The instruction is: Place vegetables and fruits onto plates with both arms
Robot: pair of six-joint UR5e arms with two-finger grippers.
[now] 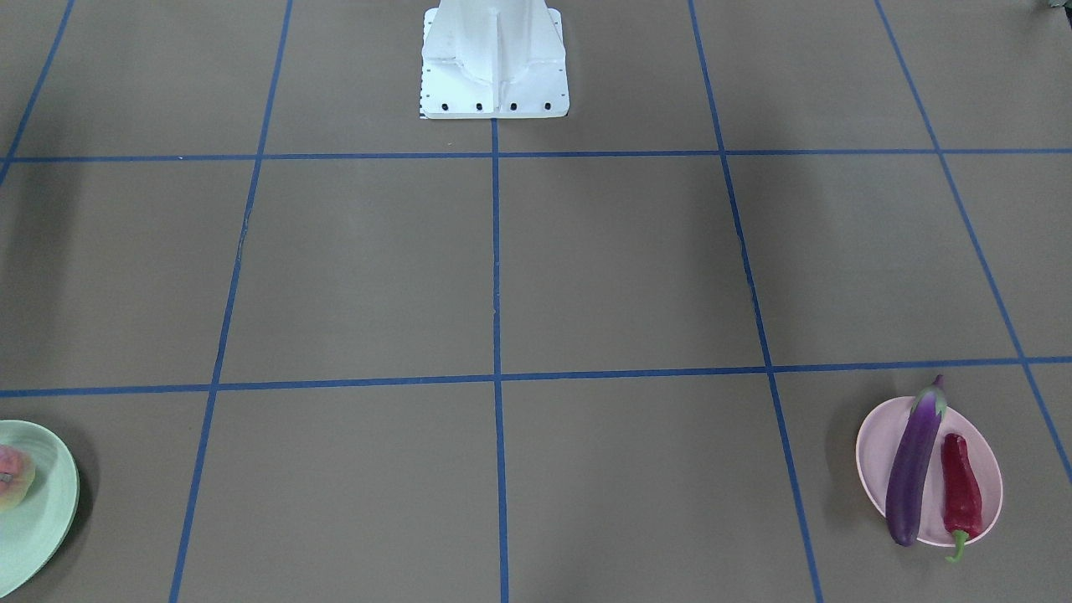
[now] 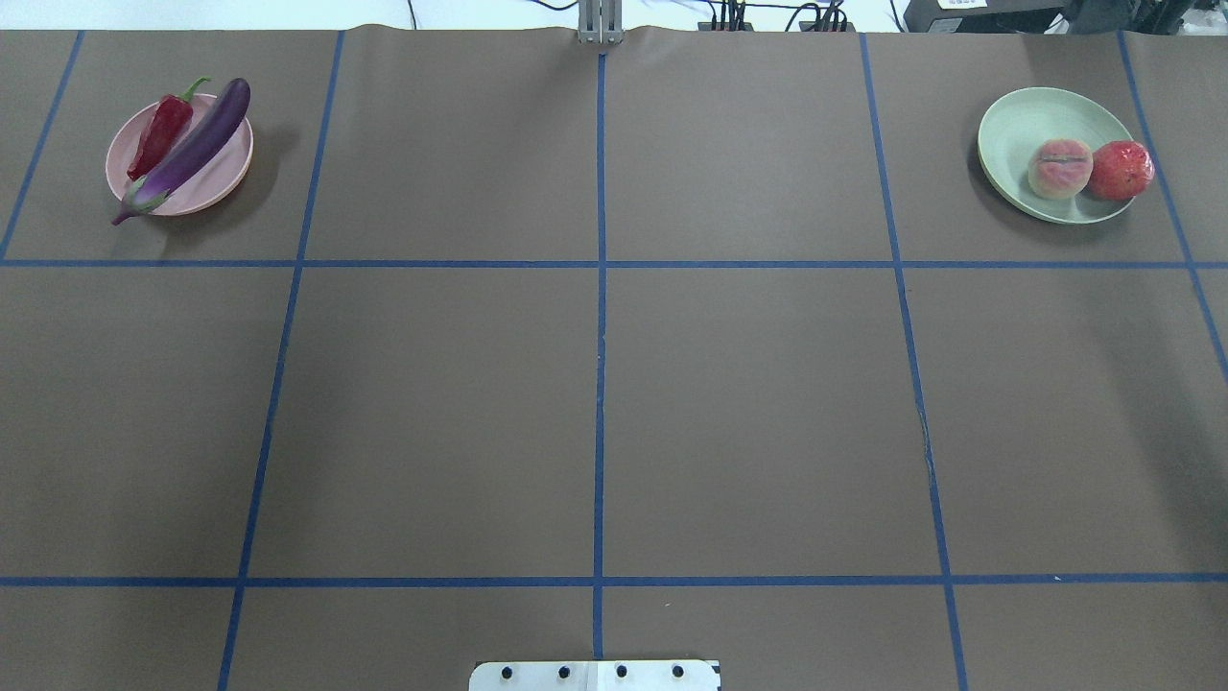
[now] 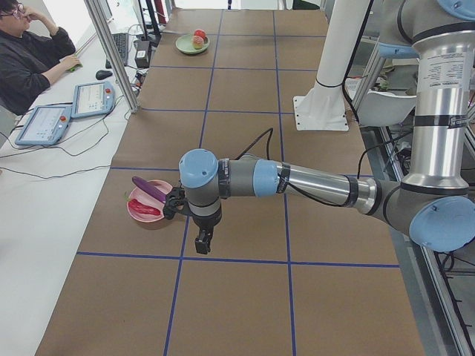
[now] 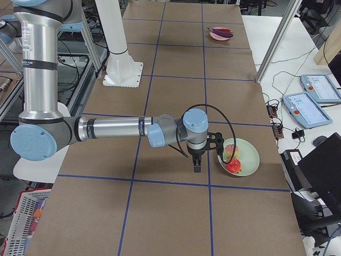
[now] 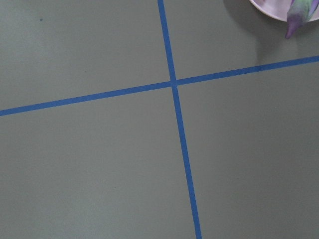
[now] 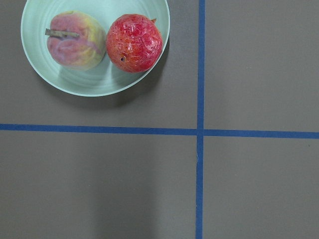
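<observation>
Left arm [image 3: 319,182] outstretched, left gripper [image 3: 202,241] near pink plate [image 2: 225,168], right gripper [image 4: 196,162] near green plate [image 2: 1017,130]; fingers: cannot tell either. Eggplant [image 2: 192,149], chili [image 2: 160,136] on pink; peach [image 2: 1059,168], pomegranate [image 2: 1119,170] on green. Risk: swing clips overhanging eggplant, rolls it off.

From my end the table [image 2: 748,403] is just a brown sheet with a blue tape grid [image 2: 600,384]. Sitting straight on it: the pink plate [image 2: 216,178] at the far side on the robot's left, the mint green plate [image 2: 1012,125] far right, and the white pedestal base [image 1: 494,84] at the robot's edge.
</observation>
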